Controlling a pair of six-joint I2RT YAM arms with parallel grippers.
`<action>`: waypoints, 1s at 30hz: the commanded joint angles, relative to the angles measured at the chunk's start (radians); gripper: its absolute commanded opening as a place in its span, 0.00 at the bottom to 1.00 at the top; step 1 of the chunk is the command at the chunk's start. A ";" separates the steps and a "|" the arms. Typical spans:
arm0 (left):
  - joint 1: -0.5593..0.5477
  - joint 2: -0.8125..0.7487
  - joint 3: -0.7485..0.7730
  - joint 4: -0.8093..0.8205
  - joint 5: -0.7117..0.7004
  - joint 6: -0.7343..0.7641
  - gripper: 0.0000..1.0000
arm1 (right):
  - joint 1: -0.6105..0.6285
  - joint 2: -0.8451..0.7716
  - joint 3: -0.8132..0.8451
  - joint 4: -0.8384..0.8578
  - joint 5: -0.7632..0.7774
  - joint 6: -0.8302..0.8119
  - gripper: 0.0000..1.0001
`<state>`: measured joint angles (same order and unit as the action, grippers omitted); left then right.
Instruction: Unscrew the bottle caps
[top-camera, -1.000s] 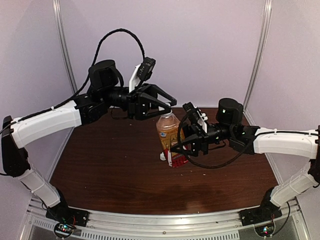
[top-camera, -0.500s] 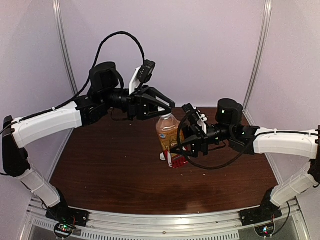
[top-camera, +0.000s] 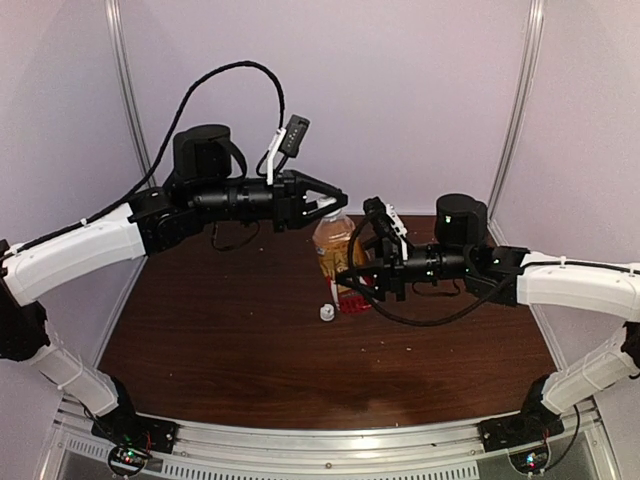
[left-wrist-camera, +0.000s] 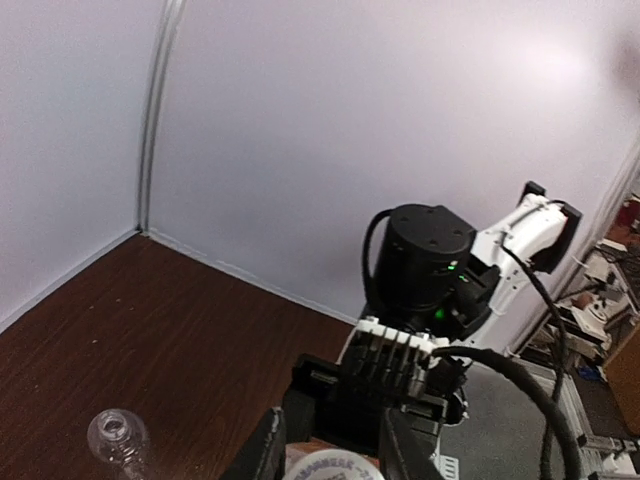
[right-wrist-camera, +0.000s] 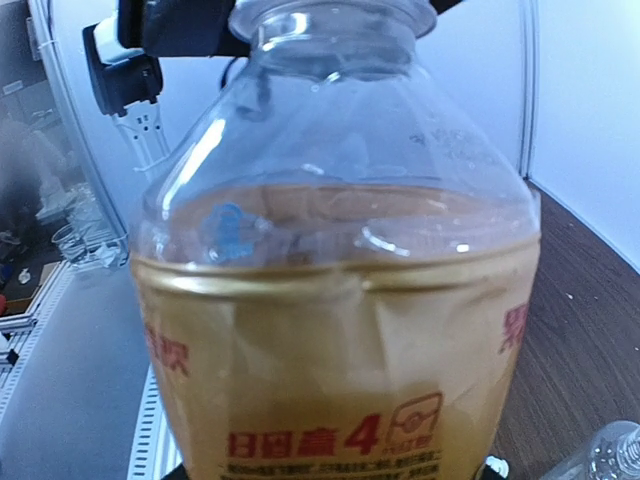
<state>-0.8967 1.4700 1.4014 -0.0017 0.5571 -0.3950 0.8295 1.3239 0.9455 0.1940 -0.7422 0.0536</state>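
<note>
Atop amber bottle (top-camera: 333, 250) tight in right gripper (top-camera: 348, 283), left gripper (top-camera: 340, 198) newly closed, apparently on cap (left-wrist-camera: 335, 466).

Lower edge cuts off the bottle cap (left-wrist-camera: 322, 467) in the left gripper (left-wrist-camera: 330, 455); base of the brown bottle (right-wrist-camera: 335, 300) and clear bottle (right-wrist-camera: 603, 455) likewise cropped.

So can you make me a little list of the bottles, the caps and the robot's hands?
amber bottle: brown drink, gold label
right gripper: shut on amber bottle, low down
left gripper: shut on top cap
loose cap: on table, beside amber bottle
clear bottle: neck open, no cap
</note>
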 joint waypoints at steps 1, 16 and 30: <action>-0.093 -0.027 0.072 -0.169 -0.490 -0.059 0.14 | 0.000 -0.036 0.026 -0.042 0.249 -0.010 0.32; -0.122 0.009 0.102 -0.135 -0.413 -0.053 0.44 | 0.000 -0.040 -0.013 0.047 0.110 -0.012 0.32; -0.072 -0.066 0.064 -0.099 -0.305 -0.013 0.68 | -0.001 -0.037 -0.025 0.065 -0.032 -0.029 0.32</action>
<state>-1.0008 1.4670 1.4788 -0.1593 0.1726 -0.4366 0.8326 1.3109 0.9306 0.2207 -0.6971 0.0299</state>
